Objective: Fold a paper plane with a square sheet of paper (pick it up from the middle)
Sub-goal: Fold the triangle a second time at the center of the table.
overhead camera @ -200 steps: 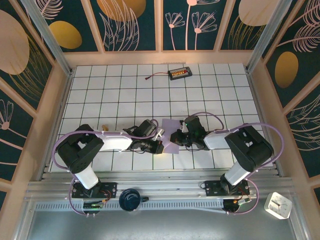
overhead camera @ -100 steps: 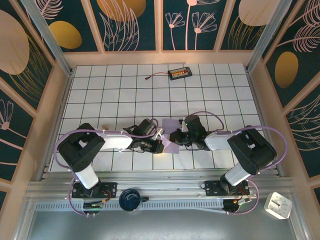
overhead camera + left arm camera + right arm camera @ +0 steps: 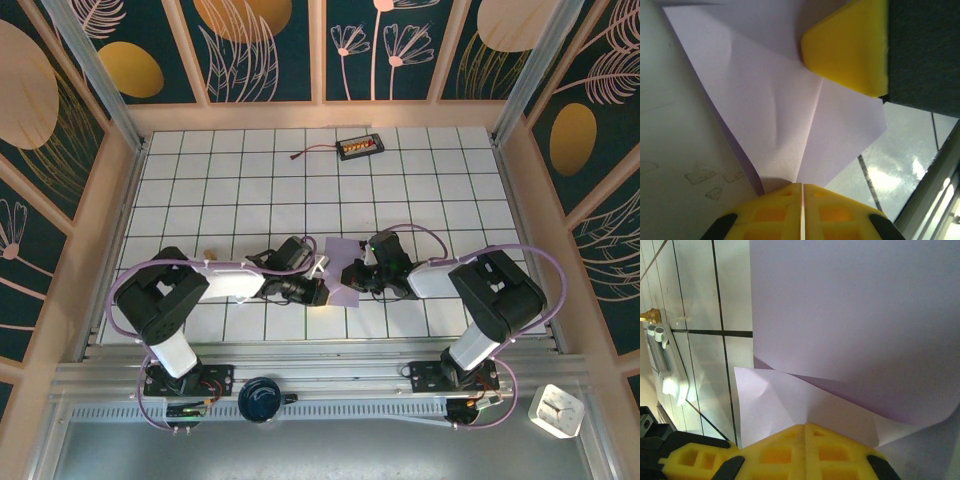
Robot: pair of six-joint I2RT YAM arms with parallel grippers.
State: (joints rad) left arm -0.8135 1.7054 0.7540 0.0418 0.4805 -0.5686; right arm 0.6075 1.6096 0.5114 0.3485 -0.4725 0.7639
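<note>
Progress looks early: lavender sheet of paper (image 3: 850, 315) shows a couple of creases, nothing plane-shaped yet. Jaws of right gripper (image 3: 805, 426) clench it at 3 o'clock; those of left gripper are slightly open at 8 o'clock.

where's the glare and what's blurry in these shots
Left wrist: glare on the table at lower right, paper crisp, left end effector slightly soft up close. Right wrist: paper evenly lit, dark shadow under its curled fold, sheen on the table. Top external: even light, sharp throughout.
</note>
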